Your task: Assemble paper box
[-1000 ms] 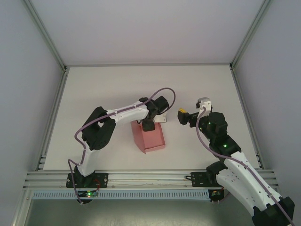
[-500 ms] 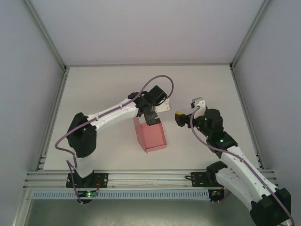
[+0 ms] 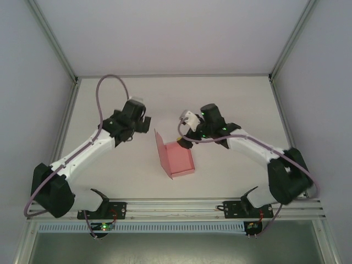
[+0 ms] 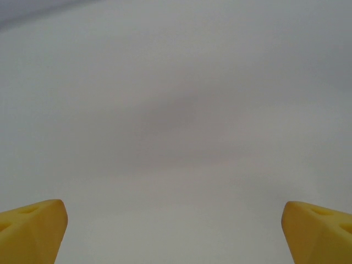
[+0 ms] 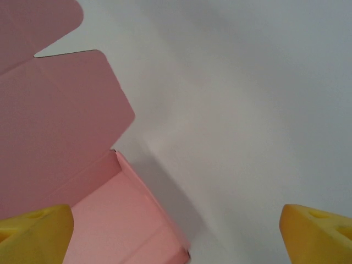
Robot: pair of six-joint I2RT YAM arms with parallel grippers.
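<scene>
Where the box lies: the paper box (image 3: pixel 179 160) sits near the middle of the surface (image 3: pixel 231 99), somewhat toward the near edge, with its tray open and 1 tall panel (image 3: pixel 160 149) raised along its left side.
Left gripper (image 3: pixel 144 125): jaws spread wide and empty over bare surface. It was at the raised panel 0.5 s ago and now stands well apart to the left.
Right gripper (image 3: pixel 180 139): jaws wide apart, holding nothing. It hung well to the right 1 s ago and now hovers at the box's far-right corner.
Change: 1 arm has drawn out and the other has come in.
Meaning: probably a change of turns at the box. The panel stands unaided, and the closing folds are not yet done.
</scene>
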